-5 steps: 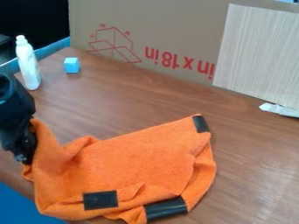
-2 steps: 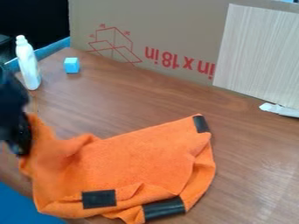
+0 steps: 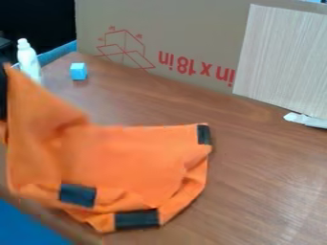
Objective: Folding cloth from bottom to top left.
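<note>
The fold is looking half made: the orange cloth (image 3: pixel 127 155) is rearing up at the left edge beside the end effector (image 3: pixel 3 93), whose opening and hold I cannot tell; laying it flat is remaining.

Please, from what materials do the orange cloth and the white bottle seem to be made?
The orange cloth looks like soft, matte woven fabric, perhaps cotton or microfiber: it droops and wrinkles in loose folds. The white bottle is probably smooth plastic, judging by its even pale surface and narrow molded-looking top.
</note>
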`<state>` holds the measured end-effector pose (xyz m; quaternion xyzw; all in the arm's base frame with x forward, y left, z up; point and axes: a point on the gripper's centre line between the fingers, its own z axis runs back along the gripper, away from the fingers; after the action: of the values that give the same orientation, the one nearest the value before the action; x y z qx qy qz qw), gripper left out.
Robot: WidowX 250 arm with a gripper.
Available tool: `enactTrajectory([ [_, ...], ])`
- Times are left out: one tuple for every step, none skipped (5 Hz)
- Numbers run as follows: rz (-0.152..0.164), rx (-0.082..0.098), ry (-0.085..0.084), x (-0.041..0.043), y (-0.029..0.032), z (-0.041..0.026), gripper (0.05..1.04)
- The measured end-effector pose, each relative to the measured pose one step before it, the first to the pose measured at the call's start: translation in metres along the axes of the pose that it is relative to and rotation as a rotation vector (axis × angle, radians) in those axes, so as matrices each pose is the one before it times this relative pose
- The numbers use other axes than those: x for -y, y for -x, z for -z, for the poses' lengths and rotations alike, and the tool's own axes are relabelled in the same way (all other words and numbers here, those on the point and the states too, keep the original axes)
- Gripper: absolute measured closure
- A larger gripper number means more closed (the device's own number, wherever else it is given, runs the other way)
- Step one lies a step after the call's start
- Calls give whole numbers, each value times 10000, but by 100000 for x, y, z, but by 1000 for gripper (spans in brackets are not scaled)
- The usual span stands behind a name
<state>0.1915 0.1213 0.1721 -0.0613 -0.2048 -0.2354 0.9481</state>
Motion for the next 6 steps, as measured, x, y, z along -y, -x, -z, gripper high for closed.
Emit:
enactTrajectory([
  [-596, -295, 646, 1370, -1952, -723, 1004],
  [-532, -529, 142, 1646, -1963, 1312, 1004],
  [-1449, -764, 307, 1172, -2693, 2300, 1004],
  [-924, -346, -306, 920, -2177, 1802, 1004],
  [-775, 1, -111, 1196, -2567, 1384, 1004],
  [-715, -54, 174, 1063, -2781, 1173, 1004],
])
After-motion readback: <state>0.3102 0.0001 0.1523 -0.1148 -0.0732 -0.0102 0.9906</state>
